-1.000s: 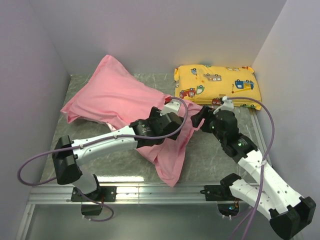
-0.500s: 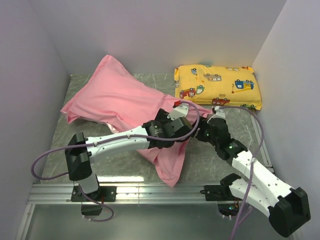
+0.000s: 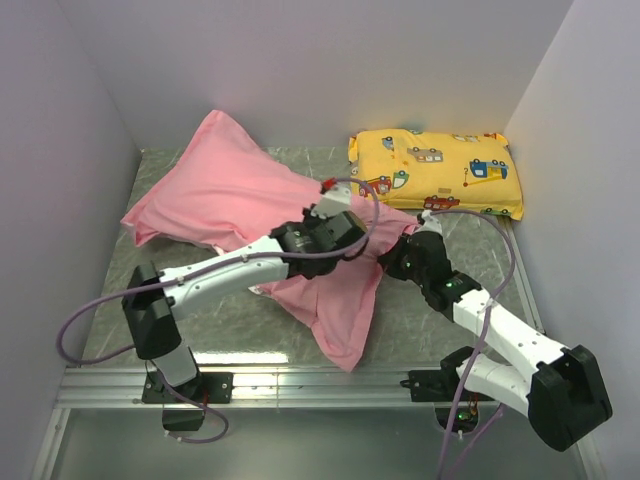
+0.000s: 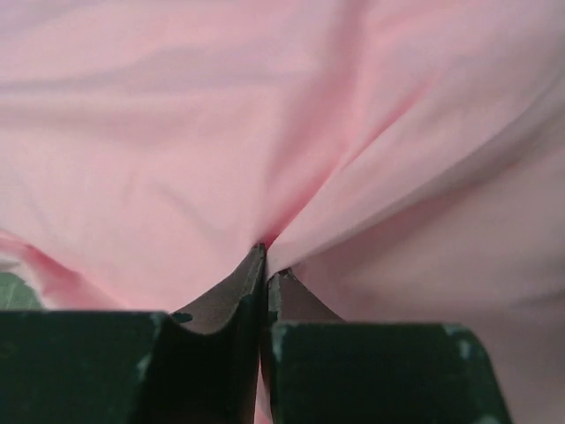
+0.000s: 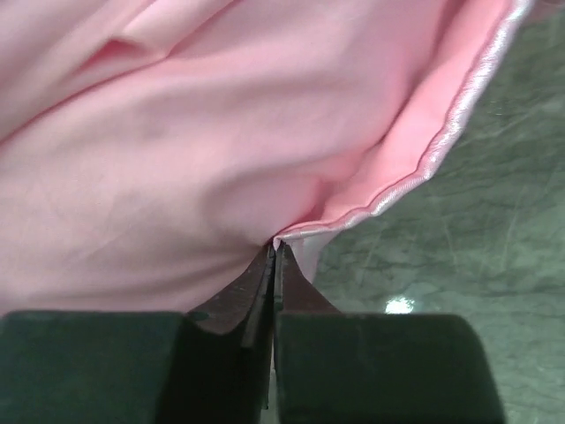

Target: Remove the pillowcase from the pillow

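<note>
The pink pillowcase (image 3: 230,200) lies on the grey table (image 3: 430,315) to the left of the yellow pillow (image 3: 435,170). Its plump, filled end is farthest from that pillow, up against the left wall. Its flat, loose end spreads from just in front of the yellow pillow's left corner down toward the arm bases. The white pillow is hidden inside the pink cloth. Both arms meet on the loose cloth just in front of the yellow pillow's left end, the left arm reaching in from the side away from that pillow. The left gripper (image 4: 267,262) has its jaws pressed together on a pinch of pink fabric, and folds fan out from the tips. The right gripper (image 5: 275,251), nearer the yellow pillow's middle, has its jaws clamped on the shiny hemmed edge of the pillowcase, with bare table showing beside that edge.
</note>
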Action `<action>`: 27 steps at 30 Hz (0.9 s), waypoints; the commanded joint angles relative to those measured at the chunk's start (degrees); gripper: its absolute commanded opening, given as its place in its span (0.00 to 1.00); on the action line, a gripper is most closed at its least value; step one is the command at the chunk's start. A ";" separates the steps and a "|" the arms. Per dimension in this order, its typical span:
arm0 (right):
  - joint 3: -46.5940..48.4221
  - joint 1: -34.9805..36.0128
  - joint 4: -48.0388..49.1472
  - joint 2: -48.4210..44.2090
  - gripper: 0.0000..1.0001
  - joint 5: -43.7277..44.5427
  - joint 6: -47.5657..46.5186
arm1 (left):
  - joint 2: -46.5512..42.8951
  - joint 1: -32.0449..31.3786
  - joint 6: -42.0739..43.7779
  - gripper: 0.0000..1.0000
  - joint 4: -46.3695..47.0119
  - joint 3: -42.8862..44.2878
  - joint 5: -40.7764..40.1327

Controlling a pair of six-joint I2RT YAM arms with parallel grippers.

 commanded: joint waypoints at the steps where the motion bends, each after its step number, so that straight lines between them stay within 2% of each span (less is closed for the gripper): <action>1: 0.20 -2.17 0.08 -0.30 0.00 2.97 -1.06 | -8.03 5.57 -1.49 0.10 1.81 -1.06 -1.92; 3: 0.02 -4.28 -0.27 -0.03 0.00 2.62 -1.76 | -11.81 8.65 -2.37 0.09 5.04 -4.13 0.89; 7: -0.50 -10.07 -0.71 0.93 0.00 -0.61 -2.38 | -19.19 19.01 -4.30 0.06 12.52 -13.68 9.23; 10: -0.51 -13.42 0.17 1.72 0.00 -2.91 -2.64 | -20.61 23.33 -6.58 0.04 17.62 -20.10 16.00; 16: 5.27 -11.60 -1.94 1.99 0.00 -3.89 -3.95 | -16.93 24.14 -10.01 0.01 28.33 -28.20 28.12; 19: 11.41 -7.12 -6.94 0.41 0.14 0.33 -5.01 | -15.61 24.14 -12.20 0.00 31.69 -30.67 32.17; 20: 13.10 -5.36 -9.56 0.06 0.26 2.51 -5.27 | -15.34 24.14 -12.65 0.01 33.18 -31.03 32.71; 21: 14.94 -3.60 -10.72 -0.12 0.32 3.49 -5.45 | -15.08 24.14 -12.91 0.01 33.89 -31.29 33.33; 22: 18.62 0.94 -11.86 0.05 0.36 4.89 -5.45 | -14.64 24.05 -13.70 0.00 34.50 -31.99 34.20; 26: 27.86 11.76 -17.83 4.35 0.52 11.14 -4.22 | -14.73 24.14 -15.90 0.01 37.32 -34.02 35.26; 27: 29.62 13.28 -18.72 6.02 0.53 12.89 -3.96 | -14.73 24.14 -16.34 0.00 38.11 -34.28 35.27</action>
